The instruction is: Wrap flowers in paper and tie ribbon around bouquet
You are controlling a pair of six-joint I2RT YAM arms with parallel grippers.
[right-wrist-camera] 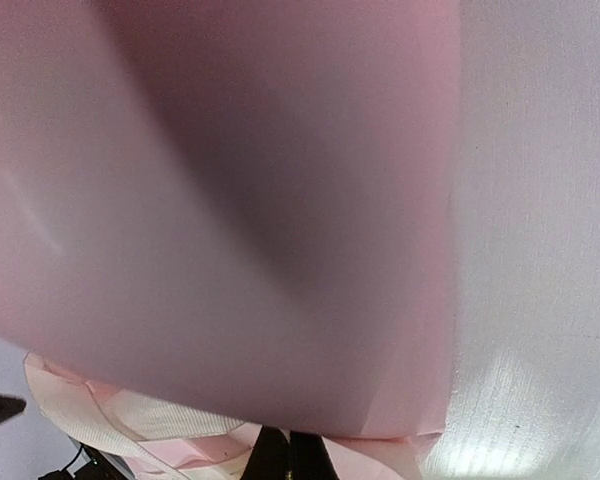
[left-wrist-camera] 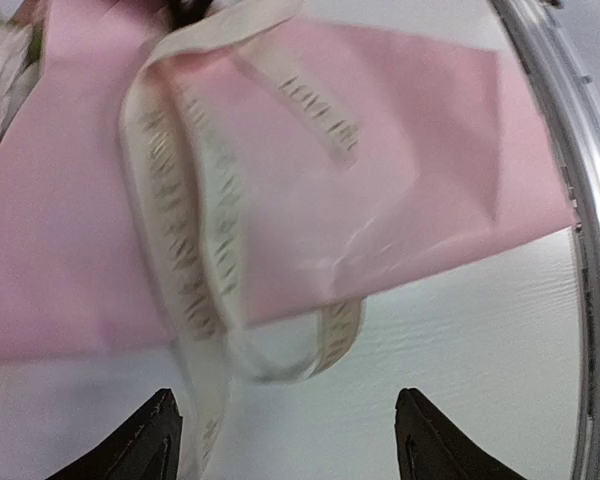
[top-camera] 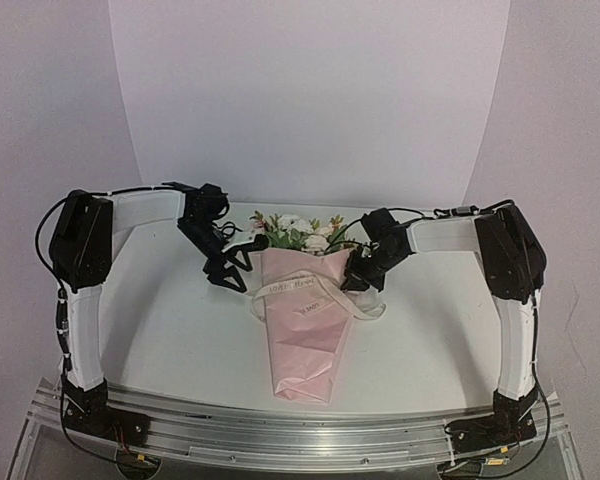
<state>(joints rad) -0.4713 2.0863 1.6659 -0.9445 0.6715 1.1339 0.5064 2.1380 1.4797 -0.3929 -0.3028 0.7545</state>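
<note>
1. Bouquet [top-camera: 305, 330] lies flat at the middle of the desk [top-camera: 170, 330]; cone tip points to the near edge, wide end to the far edge.
2. Flowers [top-camera: 298, 232]: pink and white blooms with green leaves stick out of the wide end on the far side; stems are hidden inside the paper [top-camera: 305, 365].
3. Ribbon [top-camera: 302, 285] crosses the upper part of the cone; one loop drops off the cone's left edge onto the desk, another strand trails off the right edge; the left wrist view shows the loop lying slack, partly on paper, partly on bare desk; cannot tell whether it is knotted.
4. Left gripper [top-camera: 230, 272]: just beside the cone's upper left edge; fingers spread wide, nothing between them; ribbon loop lies just ahead of the fingertips.
5. Right gripper [top-camera: 358, 278]: against the cone's upper right corner; fingers pressed together; its wrist view is mostly blurred pink paper close to the lens; ribbon folds bunch just beside the fingertips; cannot tell whether a strand is caught between them.
6. Surroundings: aluminium rail [top-camera: 300, 430] runs along the near edge and carries both arm bases; cone tip ends close to it; white backdrop [top-camera: 310, 90] rises behind the far edge; the two forearms reach inward and hem the wide end on left and right.
</note>
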